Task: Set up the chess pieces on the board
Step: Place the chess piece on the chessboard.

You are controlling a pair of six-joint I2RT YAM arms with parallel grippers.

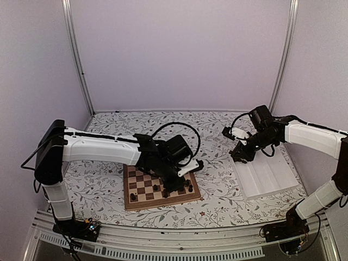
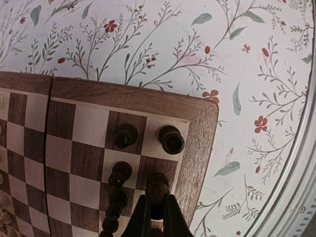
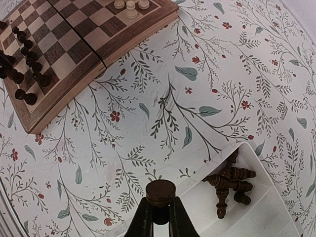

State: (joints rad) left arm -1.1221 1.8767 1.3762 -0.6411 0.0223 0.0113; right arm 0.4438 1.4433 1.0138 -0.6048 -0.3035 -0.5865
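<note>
The board [image 1: 142, 202] lies in front of the left arm. Dark chess pieces [image 2: 171, 139] stand along its near-right corner. My left gripper [image 2: 157, 213] is shut on one dark chess piece [image 2: 158, 183], upright over a dark square in the edge column beside another piece [image 2: 120, 174]. Whether it touches the square I cannot tell. My right gripper [image 3: 160, 210] is shut on a dark chess piece [image 3: 160, 192], held above the corner of the white tray [image 3: 247, 222] with its round base showing. In the overhead view the right gripper [image 1: 240, 156] hangs over the tray's far-left corner.
Several dark pieces [image 3: 229, 185] lie in a heap inside the white tray [image 1: 269, 176]. Cream pieces [image 3: 129, 6] stand on the board's far side. A floral cloth [image 1: 217, 136] covers the table. The left arm [image 1: 109, 149] stretches across the board's far edge.
</note>
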